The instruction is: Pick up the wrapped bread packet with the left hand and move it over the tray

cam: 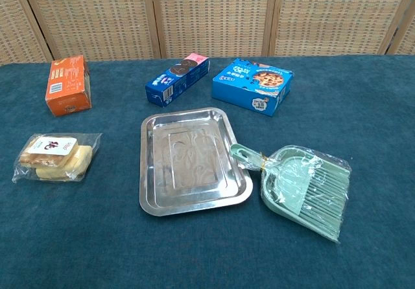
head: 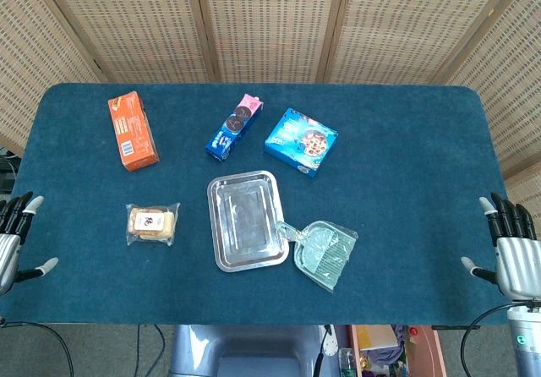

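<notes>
The wrapped bread packet lies flat on the blue table, left of the metal tray. The tray sits empty in the middle of the table. My left hand hovers at the table's left edge, fingers spread, holding nothing, well left of the packet. At the right edge my right hand is likewise open and empty. Neither hand shows in the chest view.
An orange box lies at the back left. A dark blue biscuit box and a light blue cookie box lie behind the tray. A green dustpan touches the tray's right corner.
</notes>
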You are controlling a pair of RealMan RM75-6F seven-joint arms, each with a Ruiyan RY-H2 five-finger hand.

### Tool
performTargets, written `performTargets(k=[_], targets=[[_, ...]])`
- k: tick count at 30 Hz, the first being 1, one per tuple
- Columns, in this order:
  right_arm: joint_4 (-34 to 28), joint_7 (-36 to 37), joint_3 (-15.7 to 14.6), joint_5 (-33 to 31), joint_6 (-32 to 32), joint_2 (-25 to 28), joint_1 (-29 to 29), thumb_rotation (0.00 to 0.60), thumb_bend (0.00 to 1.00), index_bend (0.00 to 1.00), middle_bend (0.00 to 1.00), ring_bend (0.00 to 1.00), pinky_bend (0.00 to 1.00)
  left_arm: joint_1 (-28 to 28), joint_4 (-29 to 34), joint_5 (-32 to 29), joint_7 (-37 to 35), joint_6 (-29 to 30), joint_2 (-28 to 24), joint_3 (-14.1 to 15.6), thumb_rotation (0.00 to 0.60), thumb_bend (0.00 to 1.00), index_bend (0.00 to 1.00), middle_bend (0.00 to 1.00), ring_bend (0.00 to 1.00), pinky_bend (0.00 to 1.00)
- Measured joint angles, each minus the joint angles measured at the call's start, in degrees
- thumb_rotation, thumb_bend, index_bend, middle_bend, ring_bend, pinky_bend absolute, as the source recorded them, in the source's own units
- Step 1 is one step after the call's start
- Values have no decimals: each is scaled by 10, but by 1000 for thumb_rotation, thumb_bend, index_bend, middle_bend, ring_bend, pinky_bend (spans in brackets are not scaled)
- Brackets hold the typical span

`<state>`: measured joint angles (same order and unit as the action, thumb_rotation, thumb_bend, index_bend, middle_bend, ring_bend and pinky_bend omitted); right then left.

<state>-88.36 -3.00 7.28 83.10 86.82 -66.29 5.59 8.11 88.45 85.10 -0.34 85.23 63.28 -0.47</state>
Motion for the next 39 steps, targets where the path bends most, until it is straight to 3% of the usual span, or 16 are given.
performTargets(k=[11,21,24,26,28,29,31,34,39], targets=[[-3,14,0,-3,-3,7,-2,600,0,0,0,0,0,27,-16,11,-6,-54,16,0,600,0,0,0,0,0],[-5,16,2,-14,-22,10,3,600,0,0,0,0,0,139,-41,-14,35,-233,71,-26,600,0,0,0,0,8],[-6,21,1,-18,-32,11,6,600,0,0,0,0,0,177,-54,-42,64,-292,103,-38,600,0,0,0,0,44],[-4,22,1,-21,-37,11,8,600,0,0,0,0,0,192,-63,-64,91,-310,123,-45,600,0,0,12,0,126],[-3,23,1,-22,-40,11,9,600,0,0,0,0,0,207,-74,-94,123,-325,144,-53,600,0,5,88,45,261],[-3,25,1,-23,-42,11,10,600,0,0,0,0,0,214,-81,-107,136,-333,155,-56,600,0,32,136,81,308],[-4,27,1,-25,-46,12,10,600,0,0,0,0,0,230,-100,-134,157,-350,180,-63,600,0,213,301,215,426],[-5,28,2,-28,-47,14,11,600,0,0,0,0,0,247,-131,-160,171,-365,212,-72,600,41,427,445,325,519],[-5,33,3,-30,-47,15,10,600,0,0,0,0,0,261,-158,-190,200,-371,239,-77,600,188,588,567,432,605]])
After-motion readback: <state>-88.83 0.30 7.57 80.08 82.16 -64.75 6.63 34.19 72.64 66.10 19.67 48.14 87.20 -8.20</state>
